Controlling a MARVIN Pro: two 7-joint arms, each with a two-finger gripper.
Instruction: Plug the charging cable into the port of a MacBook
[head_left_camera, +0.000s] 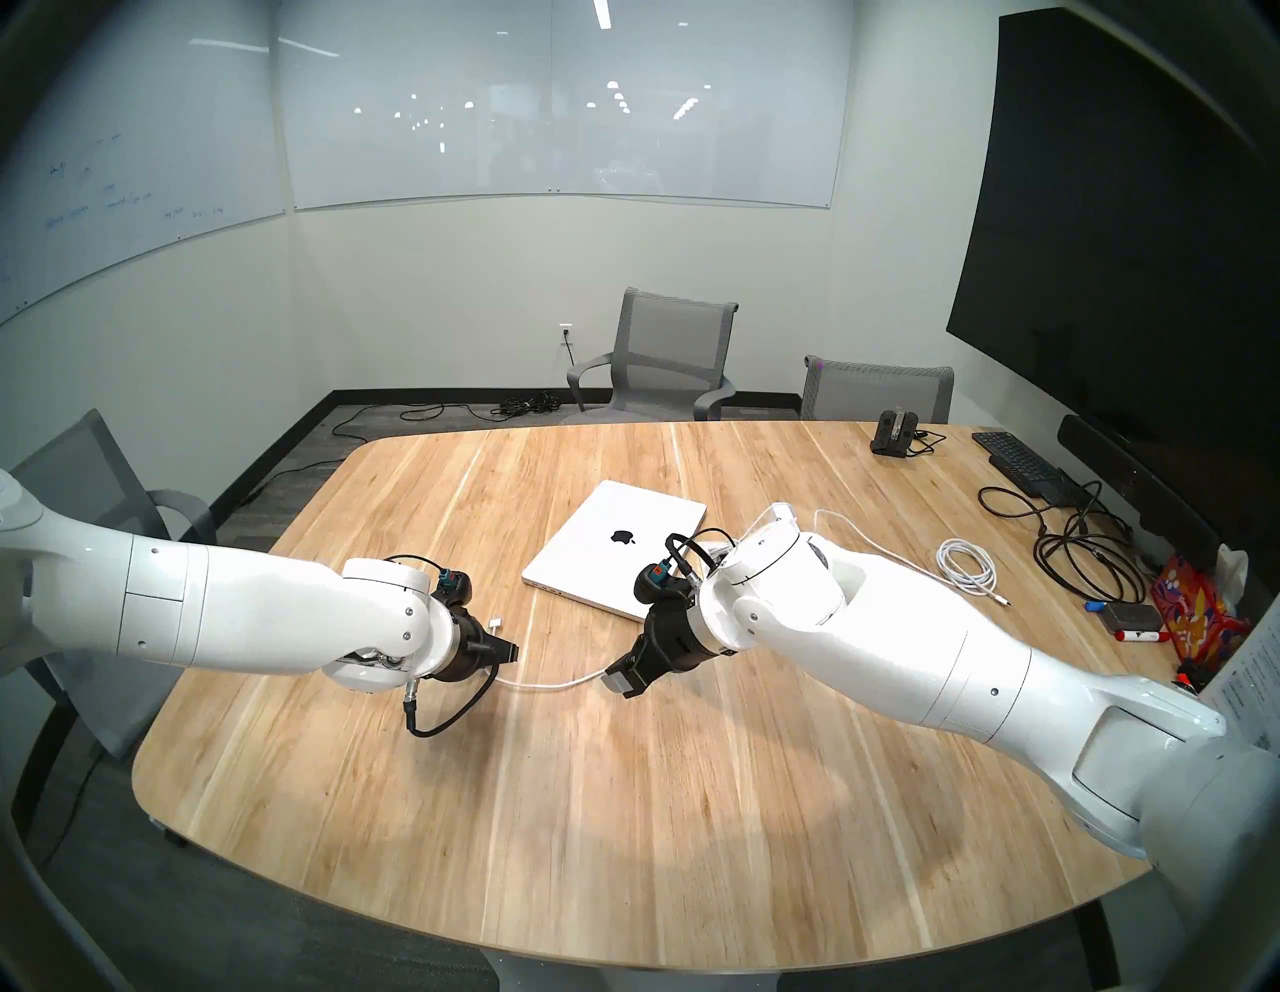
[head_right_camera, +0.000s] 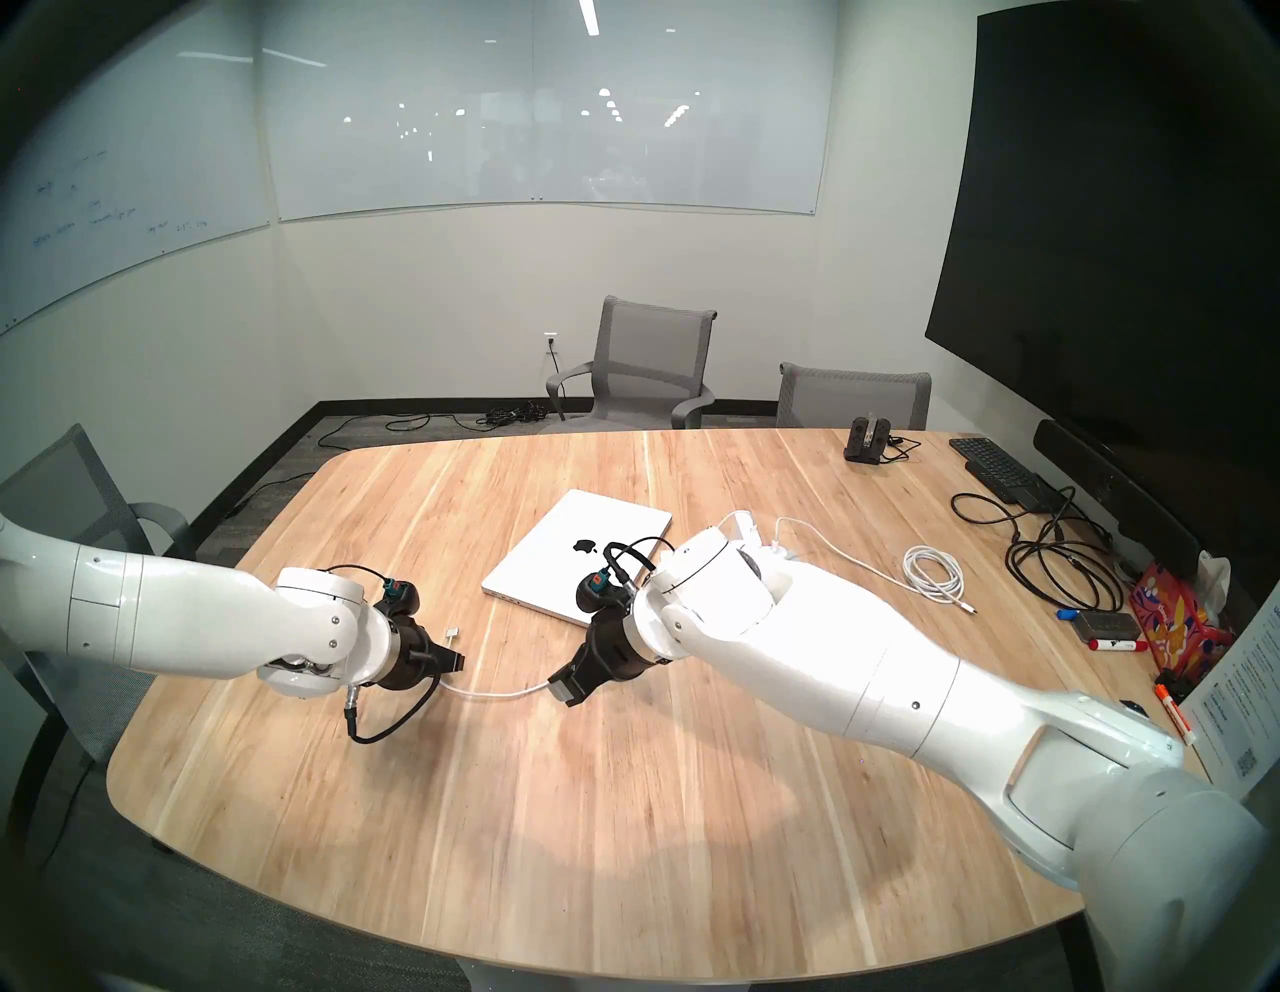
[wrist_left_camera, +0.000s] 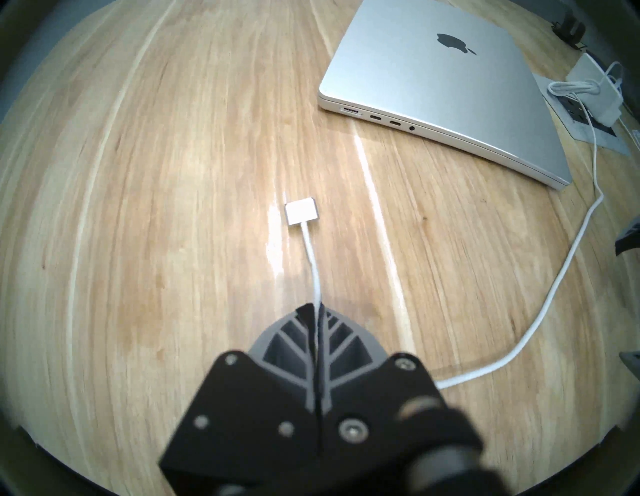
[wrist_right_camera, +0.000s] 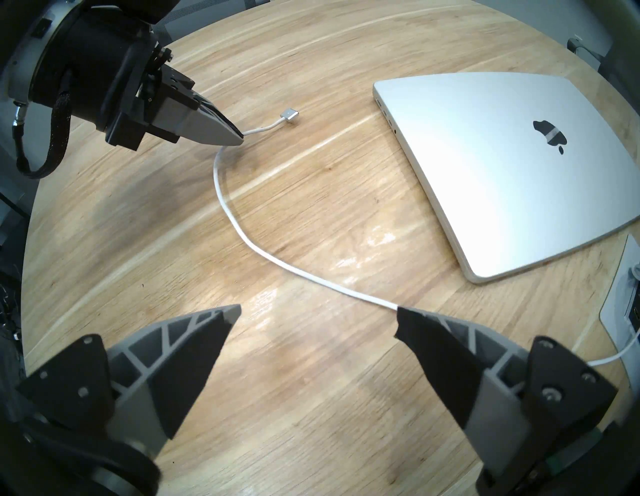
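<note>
The closed silver MacBook (head_left_camera: 616, 547) (wrist_left_camera: 440, 79) lies mid-table, its row of ports (wrist_left_camera: 351, 111) facing the grippers. My left gripper (head_left_camera: 512, 651) (wrist_left_camera: 317, 306) is shut on the white charging cable (wrist_right_camera: 242, 235) a short way behind its flat plug (wrist_left_camera: 300, 210) (wrist_right_camera: 289, 114). The plug sticks out past the fingertips, just above the wood and well short of the laptop. My right gripper (head_left_camera: 620, 682) (wrist_right_camera: 318, 308) stands open near the laptop's front corner. The cable runs on behind one of its fingers (wrist_right_camera: 433, 346), and nothing lies between the fingers.
The cord leads back to a white charger brick (wrist_left_camera: 592, 90) beyond the laptop. A coiled white cable (head_left_camera: 966, 564), black cables (head_left_camera: 1080, 554), a black keyboard (head_left_camera: 1015, 461) and markers (head_left_camera: 1136, 634) crowd the right side. Grey chairs (head_left_camera: 658, 360) stand around the table (head_left_camera: 623, 831).
</note>
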